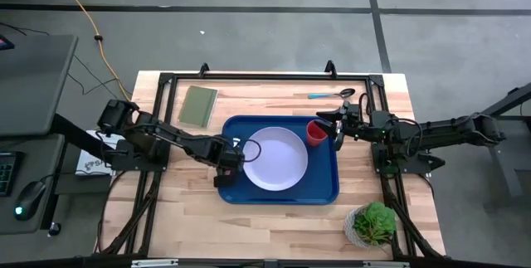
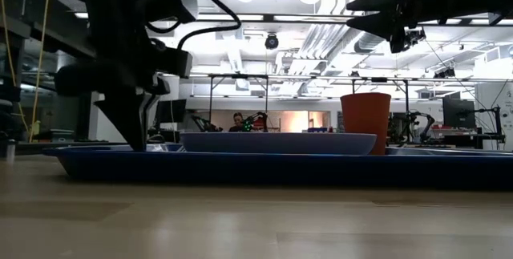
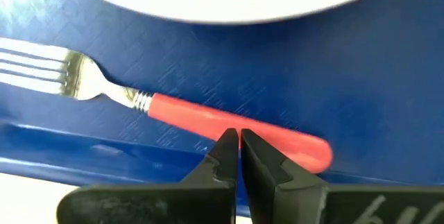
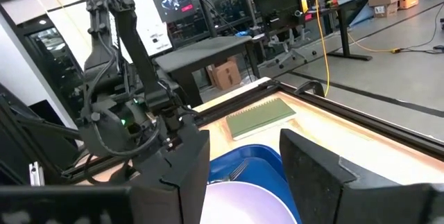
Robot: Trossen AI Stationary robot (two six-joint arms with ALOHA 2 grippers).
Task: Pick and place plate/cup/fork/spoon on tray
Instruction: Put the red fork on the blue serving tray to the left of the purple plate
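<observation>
The blue tray [image 1: 325,187] lies mid-table. The lavender-white plate [image 1: 274,158] rests flat on it, and the red cup [image 1: 315,133] stands upright at its far right corner. The pink-handled fork [image 3: 208,116] lies flat on the tray floor beside the plate's left rim. My left gripper [image 3: 239,139] is shut, pointing down over the fork's handle [image 2: 138,139]. My right gripper [image 4: 243,161] is open and empty, raised above the cup [image 2: 365,123]. The teal-handled spoon [image 1: 330,95] lies on the table beyond the tray. My left gripper's shut fingertips [image 3: 227,144] stand at the fork's pink handle [image 3: 277,141], toward its free end, coming from above. I cannot tell whether they touch it. The fork lies flat on the tray, its tines pointing away along the tray's rim.
An olive-green pad [image 1: 197,104] lies at the far left of the table. A potted green plant [image 1: 373,222] stands at the near right corner. Black frame rails [image 1: 162,94] run along the table's sides. A person [image 2: 238,120] sits in the room far behind.
</observation>
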